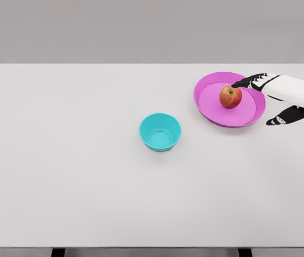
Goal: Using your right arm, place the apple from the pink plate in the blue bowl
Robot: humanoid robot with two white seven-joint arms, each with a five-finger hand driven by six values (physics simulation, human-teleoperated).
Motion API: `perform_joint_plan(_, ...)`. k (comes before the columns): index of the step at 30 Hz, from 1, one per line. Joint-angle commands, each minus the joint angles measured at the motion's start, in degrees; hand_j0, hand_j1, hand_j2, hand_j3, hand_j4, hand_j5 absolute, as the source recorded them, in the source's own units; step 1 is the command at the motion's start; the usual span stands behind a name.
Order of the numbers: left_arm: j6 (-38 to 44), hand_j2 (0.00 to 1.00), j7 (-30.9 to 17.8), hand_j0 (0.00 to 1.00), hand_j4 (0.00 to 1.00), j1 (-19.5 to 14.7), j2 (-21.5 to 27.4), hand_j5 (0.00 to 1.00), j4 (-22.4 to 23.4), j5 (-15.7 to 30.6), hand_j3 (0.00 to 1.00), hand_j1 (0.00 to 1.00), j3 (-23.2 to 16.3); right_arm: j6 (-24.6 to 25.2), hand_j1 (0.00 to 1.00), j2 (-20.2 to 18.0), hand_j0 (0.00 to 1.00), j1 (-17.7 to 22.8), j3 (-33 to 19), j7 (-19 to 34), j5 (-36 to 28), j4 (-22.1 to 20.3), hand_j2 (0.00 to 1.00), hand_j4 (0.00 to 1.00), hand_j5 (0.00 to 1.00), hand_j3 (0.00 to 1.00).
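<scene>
With the apple (pixel 230 97) on the plate (pixel 216 115) at two o'clock from the bowl (pixel 160 131), the spread, empty right hand (pixel 267 99) could nudge it rolling before closing.

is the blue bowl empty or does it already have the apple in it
Empty. The blue bowl shows only its bare inside, and the apple sits on the pink plate.

We see a bright, even, diffuse light with no clear source. Shadows are faint: only a soft dark rim under the blue bowl (pixel 160 131) and the pink plate (pixel 216 113). The white table (pixel 76 176) shows no glare. Edges look slightly soft, with no distortion at the borders.
</scene>
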Motion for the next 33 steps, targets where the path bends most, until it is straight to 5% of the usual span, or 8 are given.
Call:
perform_joint_plan(1, 0.0, 1.00, 0.0, 1.00, 1.00, 0.1, 0.0, 1.00, 0.0, 0.0, 1.00, 1.00, 0.0, 0.2, 1.00, -0.1, 1.00, -0.2, 0.1, 0.0, -0.1, 0.1, 1.00, 1.00, 1.00, 1.00)
perform_joint_plan(3, 0.0, 1.00, 0.0, 1.00, 1.00, 0.0, 0.0, 1.00, 0.0, 0.0, 1.00, 1.00, 0.0, 0.7, 1.00, 1.1, 1.00, -1.4, 0.1, 0.0, 2.4, 2.8, 1.00, 1.00, 1.00, 1.00)
perform_joint_plan(6, 0.0, 1.00, 0.0, 1.00, 1.00, 0.1, 0.0, 1.00, 0.0, 0.0, 1.00, 1.00, 0.0, 3.7, 1.00, 7.4, 1.00, -4.0, -0.1, 0.0, 17.6, 6.5, 1.00, 1.00, 1.00, 1.00)
perform_joint_plan(9, 0.0, 1.00, 0.0, 1.00, 1.00, 0.0, 0.0, 1.00, 0.0, 0.0, 1.00, 1.00, 0.0, -0.2, 1.00, 9.9, 1.00, -8.6, 3.3, 0.0, 18.0, 15.6, 1.00, 1.00, 1.00, 1.00)
perform_joint_plan(13, 0.0, 1.00, 0.0, 1.00, 1.00, 0.1, 0.0, 1.00, 0.0, 0.0, 1.00, 1.00, 0.0, -0.7, 1.00, 12.9, 1.00, -14.9, 11.1, 0.0, 18.0, 21.7, 1.00, 1.00, 1.00, 1.00)
perform_joint_plan(27, 0.0, 1.00, 0.0, 1.00, 1.00, 0.1, 0.0, 1.00, 0.0, 0.0, 1.00, 1.00, 0.0, -1.3, 1.00, 14.3, 1.00, -19.9, 16.0, 0.0, 17.9, 26.4, 1.00, 1.00, 1.00, 1.00)
perform_joint_plan(33, 0.0, 1.00, 0.0, 1.00, 1.00, 0.1, 0.0, 1.00, 0.0, 0.0, 1.00, 1.00, 0.1, -3.8, 1.00, 16.5, 1.00, -22.9, 17.8, 0.0, 18.0, 32.8, 1.00, 1.00, 1.00, 1.00)
